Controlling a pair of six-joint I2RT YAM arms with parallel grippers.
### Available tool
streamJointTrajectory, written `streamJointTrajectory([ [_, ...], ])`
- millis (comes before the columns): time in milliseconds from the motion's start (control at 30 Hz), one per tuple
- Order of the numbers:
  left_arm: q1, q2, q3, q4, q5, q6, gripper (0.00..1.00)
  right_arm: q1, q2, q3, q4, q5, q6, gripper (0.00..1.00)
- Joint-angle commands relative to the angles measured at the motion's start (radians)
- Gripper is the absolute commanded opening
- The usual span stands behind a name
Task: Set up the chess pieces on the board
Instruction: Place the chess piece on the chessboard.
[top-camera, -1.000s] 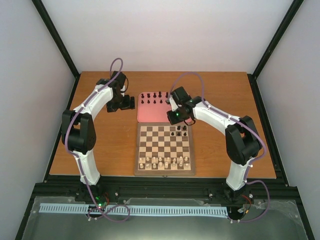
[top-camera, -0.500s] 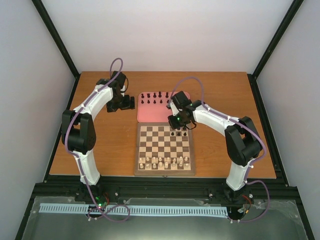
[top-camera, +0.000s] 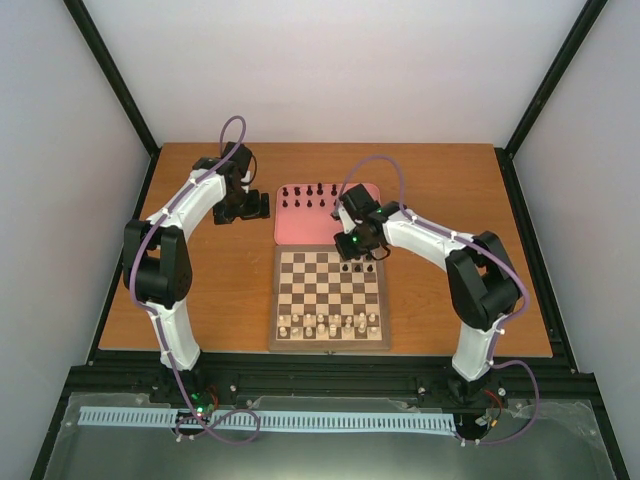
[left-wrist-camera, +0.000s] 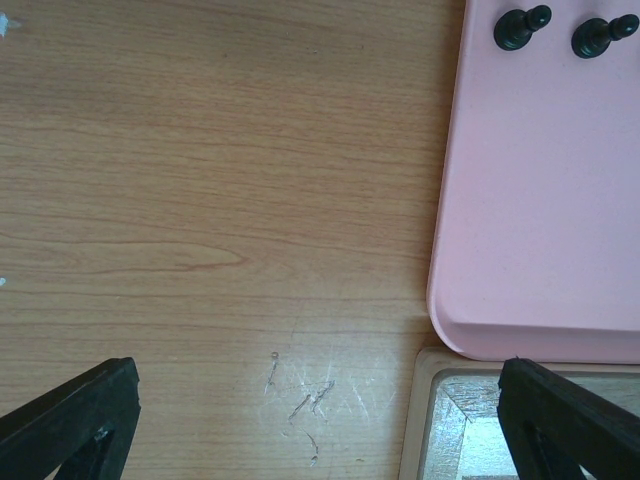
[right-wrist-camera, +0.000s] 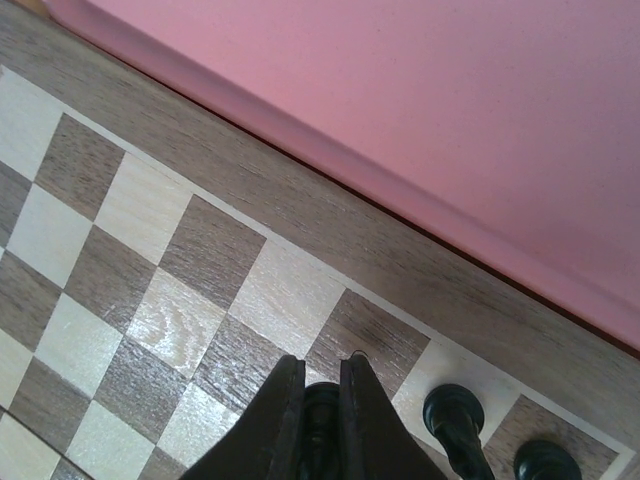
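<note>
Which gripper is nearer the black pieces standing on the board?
Right. The right gripper, shut on a black piece, is beside the standing pieces over the board; the left gripper hangs open over the table, left of the pink tray.

In 1 second I've eased the right gripper (top-camera: 352, 246) off the near edge of the pink tray (top-camera: 300, 228), toward me and slightly left, so it now sits over the far rows of the board (top-camera: 327, 347) beside the black pieces (top-camera: 346, 268) there.

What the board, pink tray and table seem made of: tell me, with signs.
Board: wood, satin sheen; grain shows in the squares.
Pink tray: probably plastic, matte; uniform colour, rounded moulded rim.
Table: wood or wood-look laminate; grain lines, fine scratches.
</note>
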Motion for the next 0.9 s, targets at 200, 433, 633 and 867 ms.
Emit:
streamJointTrajectory([
  [200,-0.001,-0.034,-0.002,0.006,-0.008,0.015,1.00,0.006,0.046,0.013,0.037,0.029,0.015,0.06],
  [433,0.000,-0.040,-0.009,0.006,-0.009,0.015,1.00,0.006,0.065,0.025,0.035,0.039,0.014,0.06],
  [633,-0.001,-0.043,-0.011,0.005,-0.012,0.017,1.00,0.006,0.078,0.033,0.035,0.049,0.012,0.08],
  [867,0.000,-0.043,-0.018,0.005,-0.011,0.018,1.00,0.006,0.085,0.039,0.032,0.056,0.012,0.11],
])
